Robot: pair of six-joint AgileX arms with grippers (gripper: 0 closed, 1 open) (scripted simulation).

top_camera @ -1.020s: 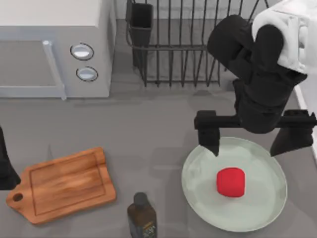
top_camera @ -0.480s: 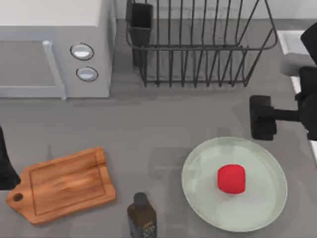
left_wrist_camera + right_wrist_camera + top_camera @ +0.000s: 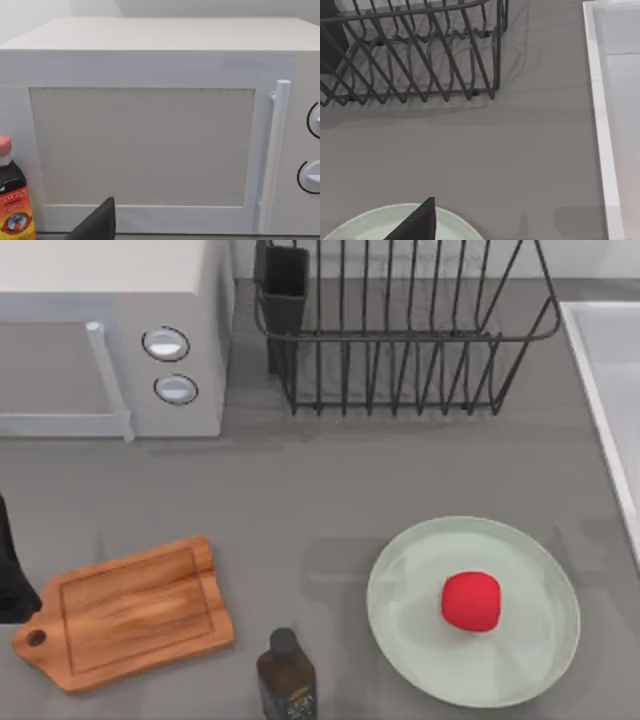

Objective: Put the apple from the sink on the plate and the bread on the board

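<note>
Apple (image 3: pixel 471 601) lies on plate (image 3: pixel 400 625): done. Board (image 3: pixel 125 612) bare, bread step left. Whether either gripper is apart or together: cannot tell.

Grey countertop (image 3: pixel 300 500), white microwave (image 3: pixel 110 340)

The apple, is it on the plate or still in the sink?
On the plate. The apple sits inside the plate, near its centre, well apart from the sink.

Cut off at the top view's edges: sink (image 3: pixel 610 390) on the right, dark bottle (image 3: pixel 286 677) at the bottom, microwave (image 3: pixel 110 335) at upper left. Left arm (image 3: pixel 12 575) barely inside the left edge.
</note>
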